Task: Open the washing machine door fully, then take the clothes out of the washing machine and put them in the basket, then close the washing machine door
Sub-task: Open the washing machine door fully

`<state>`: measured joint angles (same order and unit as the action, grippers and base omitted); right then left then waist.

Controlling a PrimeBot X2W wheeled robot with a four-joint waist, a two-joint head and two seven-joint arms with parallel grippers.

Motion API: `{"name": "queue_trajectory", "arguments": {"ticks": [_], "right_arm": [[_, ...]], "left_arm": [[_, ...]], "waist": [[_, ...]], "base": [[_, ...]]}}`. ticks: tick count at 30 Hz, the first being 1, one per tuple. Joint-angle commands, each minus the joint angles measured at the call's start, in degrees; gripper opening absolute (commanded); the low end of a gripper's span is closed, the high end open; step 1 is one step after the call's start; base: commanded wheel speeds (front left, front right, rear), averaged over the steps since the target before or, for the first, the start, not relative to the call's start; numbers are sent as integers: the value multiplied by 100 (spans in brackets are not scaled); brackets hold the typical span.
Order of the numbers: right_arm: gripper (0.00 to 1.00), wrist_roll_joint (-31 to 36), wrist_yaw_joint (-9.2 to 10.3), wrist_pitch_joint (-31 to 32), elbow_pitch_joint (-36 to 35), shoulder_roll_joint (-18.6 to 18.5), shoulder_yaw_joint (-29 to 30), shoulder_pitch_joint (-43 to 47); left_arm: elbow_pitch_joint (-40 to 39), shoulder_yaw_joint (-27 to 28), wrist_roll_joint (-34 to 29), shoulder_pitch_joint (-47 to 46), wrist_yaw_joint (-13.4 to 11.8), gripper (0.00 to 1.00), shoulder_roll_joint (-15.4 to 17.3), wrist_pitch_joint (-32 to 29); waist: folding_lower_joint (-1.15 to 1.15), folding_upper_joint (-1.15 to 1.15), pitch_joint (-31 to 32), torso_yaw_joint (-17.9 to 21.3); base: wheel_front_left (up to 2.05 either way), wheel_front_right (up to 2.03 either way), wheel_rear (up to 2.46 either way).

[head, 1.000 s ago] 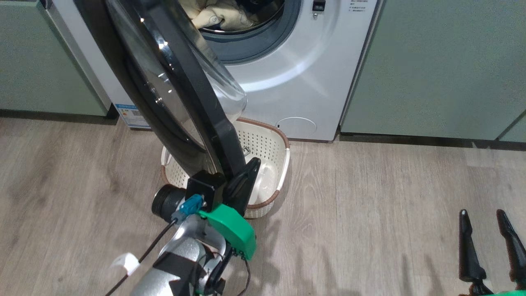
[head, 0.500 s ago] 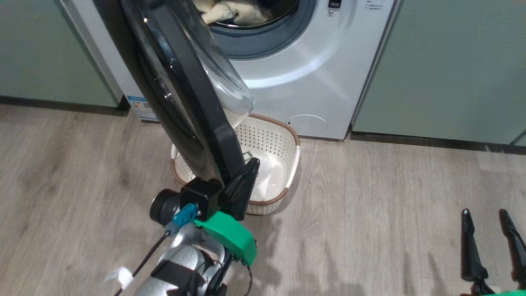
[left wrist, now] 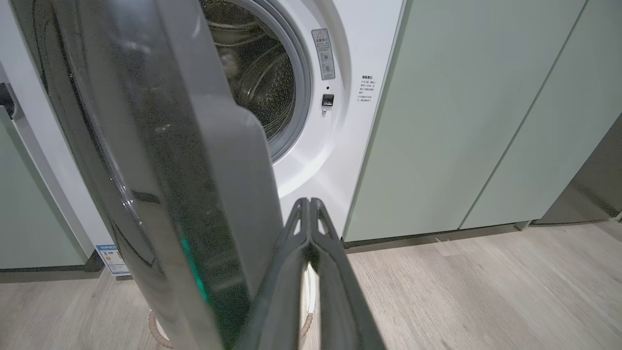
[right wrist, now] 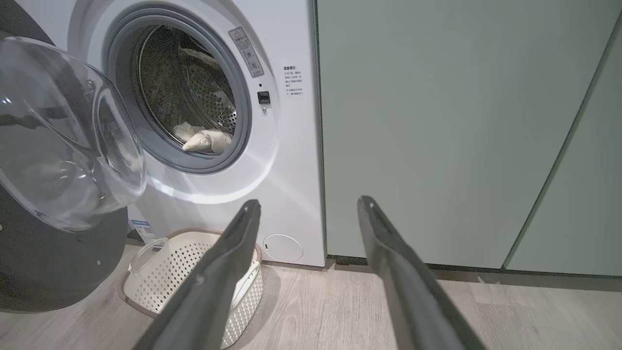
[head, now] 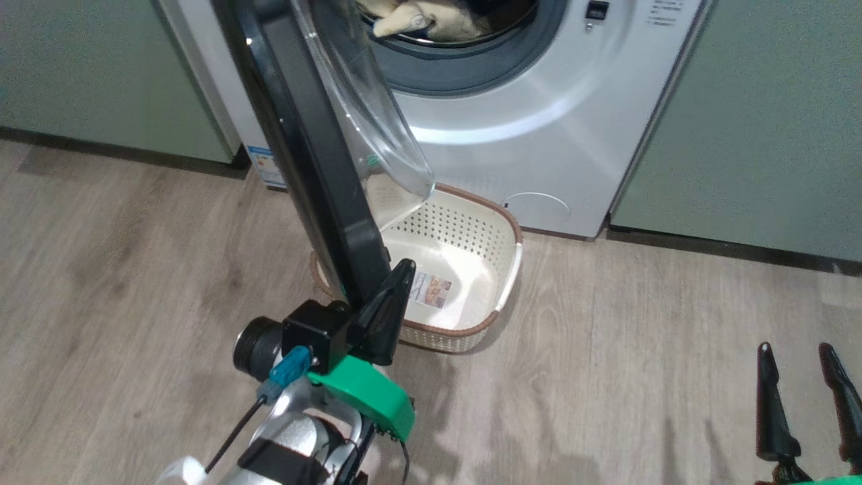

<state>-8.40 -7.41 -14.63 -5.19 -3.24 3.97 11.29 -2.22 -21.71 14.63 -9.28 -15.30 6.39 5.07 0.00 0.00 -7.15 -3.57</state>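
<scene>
In front of the washing machine [head: 512, 135], you are partway through the first step. The washing machine door [head: 316, 155] stands swung out roughly edge-on to you, well clear of the drum mouth, but I judge it is not yet fully open. Your left gripper [head: 403, 273] has its fingers pressed together with nothing between them; they lie against the inner side of the door's black rim near its lower edge, a pushing contact rather than a grip. Your right gripper [head: 793, 357] hangs with its fingers spread wide and holds nothing, low at your right and well apart from the machine.

The clothes [head: 417, 20] lie pale and bunched at the bottom of the steel drum, just inside the grey seal; none has come out. The basket [head: 438, 340] sits on the wood floor [head: 640, 350] just before the machine, below the drum mouth, with only its label inside. So unloading and closing are all left to do.

Mind the door: its lower edge and bulging glass bowl hang over the left part of the basket, crowding the drop spot. Sage-green cabinets [head: 761, 114] flank the machine on both sides, and the left one may limit the swing.
</scene>
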Motion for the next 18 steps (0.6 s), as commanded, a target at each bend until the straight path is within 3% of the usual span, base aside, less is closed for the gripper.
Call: {"name": "queue_trajectory", "arguments": {"ticks": [1, 18], "right_arm": [[100, 48, -8, -37, -184, -123, -86, -185], [100, 55, -8, -37, -193, -187, -34, -98]], "left_arm": [[-253, 238, -54, -97, -41, 0, 96, 43], [-164, 299, 62, 84, -148, 0, 138, 127]], "waist": [[0, 0, 18, -86], [0, 0, 124, -745]], "base": [[0, 0, 0], [0, 0, 0]]}}
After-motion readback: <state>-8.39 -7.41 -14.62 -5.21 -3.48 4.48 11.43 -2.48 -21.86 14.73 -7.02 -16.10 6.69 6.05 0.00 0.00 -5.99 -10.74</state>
